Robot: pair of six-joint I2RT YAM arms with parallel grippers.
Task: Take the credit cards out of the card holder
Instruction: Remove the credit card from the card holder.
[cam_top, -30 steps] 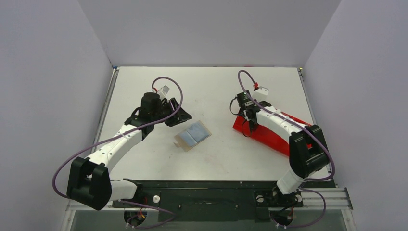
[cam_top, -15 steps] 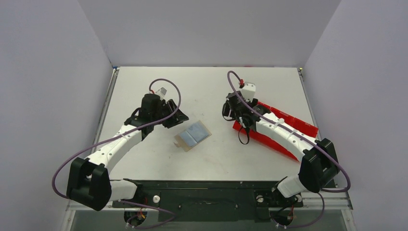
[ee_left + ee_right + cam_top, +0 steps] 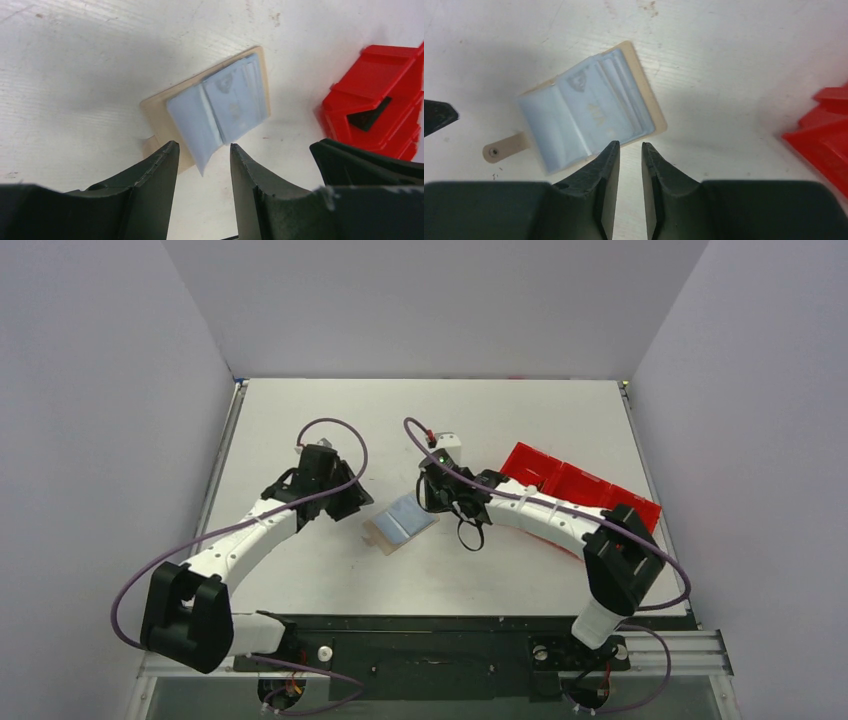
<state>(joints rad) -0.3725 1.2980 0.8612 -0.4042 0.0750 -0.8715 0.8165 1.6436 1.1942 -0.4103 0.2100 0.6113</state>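
Right arm [image 3: 540, 512] swung over card holder [image 3: 400, 522]: tan, unfolded, blue-grey inside.

The card holder [image 3: 400, 521] lies on the table [image 3: 560, 410], left of the tray [image 3: 575, 483].

top view: red tray [image 3: 545, 465], lower part hidden behind right arm [image 3: 545, 512] | left wrist view: tray cut off at right edge; card holder [image 3: 155, 107], lower left tab behind a finger [image 3: 150, 180] of the left gripper [image 3: 202, 147] | right wrist view: tray cut off at right edge; print on cards [image 3: 589, 110] too blurred to read
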